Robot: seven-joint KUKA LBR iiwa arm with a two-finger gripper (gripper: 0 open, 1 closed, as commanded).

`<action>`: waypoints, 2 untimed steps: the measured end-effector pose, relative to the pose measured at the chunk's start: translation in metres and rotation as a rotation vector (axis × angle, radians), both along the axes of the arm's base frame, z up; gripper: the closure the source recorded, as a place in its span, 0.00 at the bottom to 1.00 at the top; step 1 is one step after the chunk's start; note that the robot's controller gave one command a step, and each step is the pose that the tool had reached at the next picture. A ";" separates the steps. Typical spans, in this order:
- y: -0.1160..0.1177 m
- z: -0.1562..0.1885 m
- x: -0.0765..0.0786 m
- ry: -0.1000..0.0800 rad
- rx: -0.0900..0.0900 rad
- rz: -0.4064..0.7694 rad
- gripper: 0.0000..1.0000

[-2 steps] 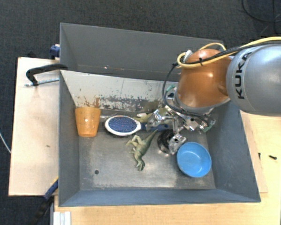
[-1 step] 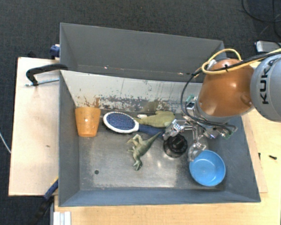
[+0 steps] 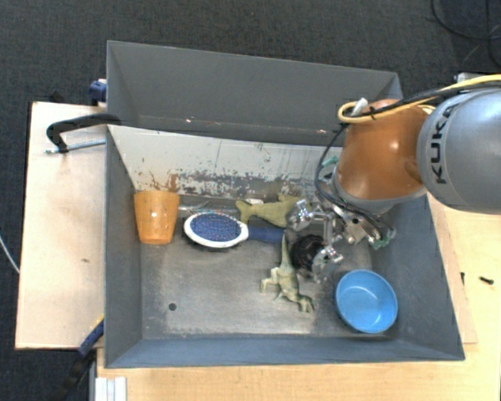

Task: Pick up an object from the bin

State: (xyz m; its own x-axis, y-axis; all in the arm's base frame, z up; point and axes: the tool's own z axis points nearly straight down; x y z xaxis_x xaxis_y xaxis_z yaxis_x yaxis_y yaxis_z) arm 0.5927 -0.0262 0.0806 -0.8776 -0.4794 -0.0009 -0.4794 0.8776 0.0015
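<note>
Gripper point(image 3: 325, 241) is held over a black round thing point(image 3: 302, 250) right of centre, presumably for grasping; open or closed cannot be told.

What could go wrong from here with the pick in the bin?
1. The gripper hangs over crowded things: a black lump, a green lizard toy and a tan toy. It may catch two at once, or only push them aside.
2. The blue bowl lies close beside it and could get knocked.
</note>
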 end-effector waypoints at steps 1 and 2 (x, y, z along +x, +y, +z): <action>0.007 -0.001 0.004 0.012 -0.001 -0.213 0.00; 0.006 -0.001 0.005 0.011 -0.001 -0.214 1.00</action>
